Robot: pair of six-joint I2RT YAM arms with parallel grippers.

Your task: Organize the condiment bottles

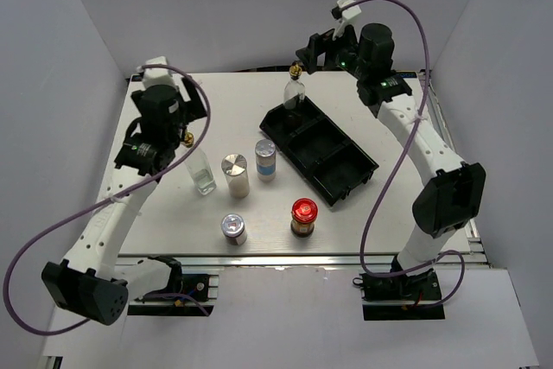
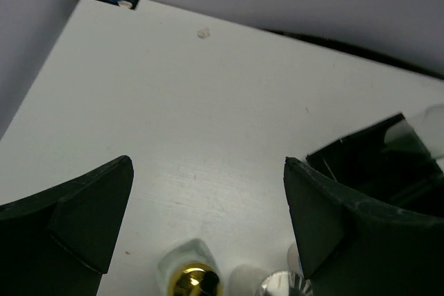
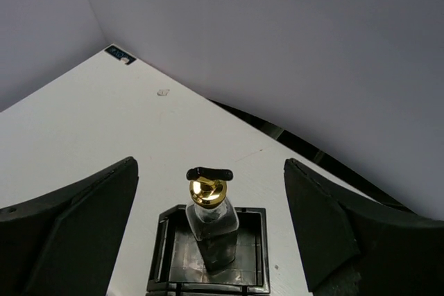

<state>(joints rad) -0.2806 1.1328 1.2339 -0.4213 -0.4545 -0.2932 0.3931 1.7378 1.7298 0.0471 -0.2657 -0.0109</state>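
Watching for a knock-over first. Left gripper [image 2: 207, 160]: spread wide, holding nothing, poised over the clear glass bottle with the gold pour spout [image 2: 193, 281] left of the desk's middle. Likely trouble: coming down with the tall silver-capped shaker [image 1: 235, 176] just beside that bottle on the side toward the right edge, so clipping the shaker with the inner finger and toppling it, perhaps into the blue-labelled silver-capped shaker [image 1: 265, 162] next along. Also slick glass and a narrow neck: pinching too high or off-centre would probably tip the bottle instead of lifting it.

Right gripper [image 3: 209, 159]: likewise released, empty, hanging above the second clear glass bottle with gold spout and black lever [image 3: 208, 216], no contact visible. Stands in the compartment of the black three-compartment plastic tray [image 1: 321, 143] nearest the far edge. Danger there: pulling away low and snagging the spout, so tilting the bottle over the compartment wall.

Orientation: both glass bottles upright, long axis vertical, spouts up. Black lever lying crosswise in the right wrist view; cannot tell which way the nozzle aims. Tray itself running slantwise from the far edge toward the right edge, nothing visible in its other two compartments.

Toward the near edge: small silver-capped jar [image 1: 233, 228] and red-lidded dark jar [image 1: 303, 218], upright, apart from each other, well apart from both grippers.
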